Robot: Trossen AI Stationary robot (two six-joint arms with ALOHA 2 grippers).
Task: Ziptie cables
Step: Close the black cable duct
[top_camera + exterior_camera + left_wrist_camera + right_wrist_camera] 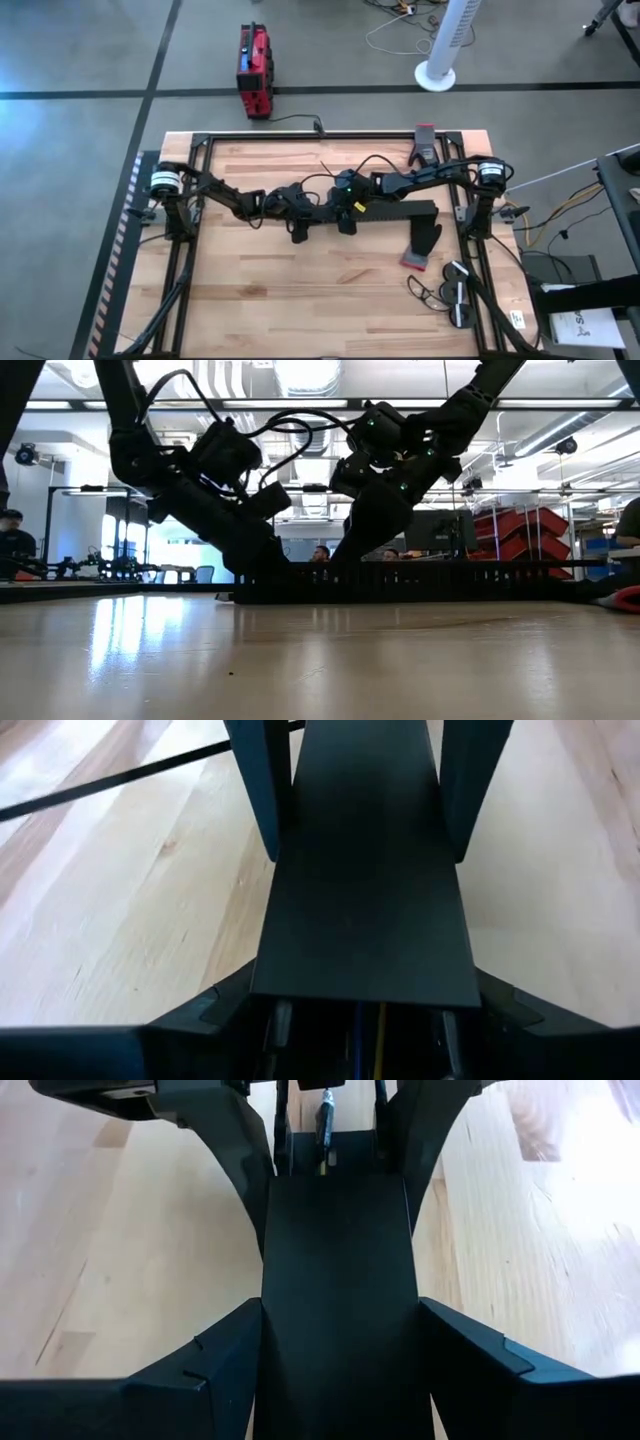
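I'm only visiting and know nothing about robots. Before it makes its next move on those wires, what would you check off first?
1. Cables found: ok. The cables are in a long black bar at mid-table.
2. Grippers near the cables: ok. The left gripper and right gripper meet mid-table at that bar, right at the cables.
3. Grip on the bar: ok.
4. Tie strip available: ok. A thin black strip sticks out from the bar between the grippers.
5. Cables already tied: cannot tell, they are too small to see.
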